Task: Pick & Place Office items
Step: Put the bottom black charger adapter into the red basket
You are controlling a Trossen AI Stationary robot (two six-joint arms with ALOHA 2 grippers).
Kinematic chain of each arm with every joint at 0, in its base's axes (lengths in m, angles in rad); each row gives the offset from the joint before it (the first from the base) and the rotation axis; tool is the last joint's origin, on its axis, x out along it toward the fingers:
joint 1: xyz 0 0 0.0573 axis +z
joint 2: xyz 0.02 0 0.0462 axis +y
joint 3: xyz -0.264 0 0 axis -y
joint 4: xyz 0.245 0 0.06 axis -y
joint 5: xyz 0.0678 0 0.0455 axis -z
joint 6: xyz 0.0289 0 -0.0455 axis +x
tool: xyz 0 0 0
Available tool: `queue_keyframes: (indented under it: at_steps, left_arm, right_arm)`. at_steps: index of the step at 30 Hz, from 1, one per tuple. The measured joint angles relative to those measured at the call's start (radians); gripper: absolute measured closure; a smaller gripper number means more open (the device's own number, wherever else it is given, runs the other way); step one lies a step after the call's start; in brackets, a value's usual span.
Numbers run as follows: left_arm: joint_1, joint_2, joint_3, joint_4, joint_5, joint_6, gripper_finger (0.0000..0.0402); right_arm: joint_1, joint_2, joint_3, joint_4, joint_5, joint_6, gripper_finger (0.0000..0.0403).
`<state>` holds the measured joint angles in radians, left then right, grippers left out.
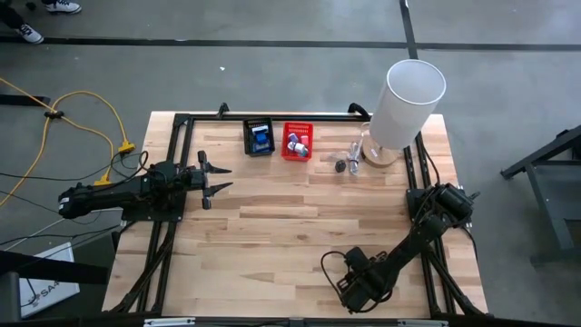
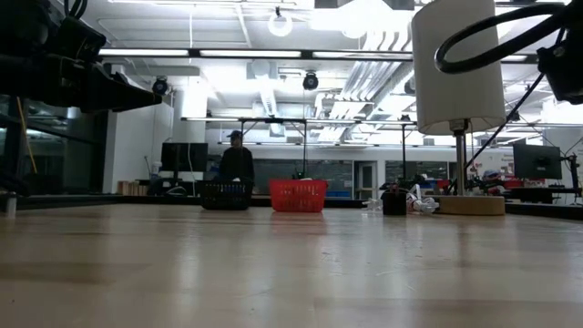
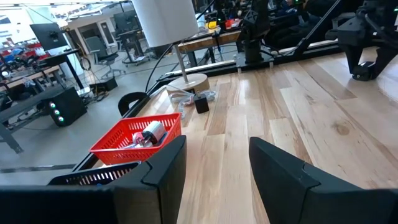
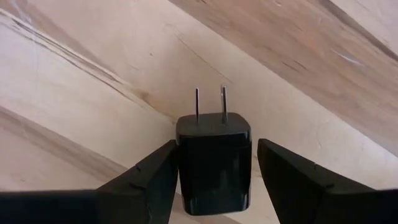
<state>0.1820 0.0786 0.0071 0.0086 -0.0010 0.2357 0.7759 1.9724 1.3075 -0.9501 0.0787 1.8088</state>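
Black plug adapter (image 4: 214, 163) between right gripper's (image 4: 214, 177) spread jaws, left gripper (image 3: 214, 171) jaws apart, raised

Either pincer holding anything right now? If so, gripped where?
Left pincer: empty. A black plug adapter sits between the right pincer's fingers, prongs outward, flanked at its body sides; firm clamping cannot be told.

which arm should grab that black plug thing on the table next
Right. The right gripper already sits low over the black plug adapter, open fingers either side. The left gripper hovers open across the table.
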Motion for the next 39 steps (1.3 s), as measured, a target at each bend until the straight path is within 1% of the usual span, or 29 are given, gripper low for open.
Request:
queue_keyframes:
  at_steps: [9,21,39]
  left_arm:
    - [0.000,0.000,0.000,0.000,0.000,0.000,0.0235]
    - [0.000,0.000,0.000,0.000,0.000,0.000,0.0235]
    - [0.000,0.000,0.000,0.000,0.000,0.000,0.0235]
  right_arm:
    - [0.000,0.000,0.000,0.000,-0.004,0.000,0.0225]
    - [0.000,-0.002,0.000,0.000,-0.003,0.000,0.0251]
    - [0.000,-0.009,0.000,0.000,0.001,-0.013,0.0258]
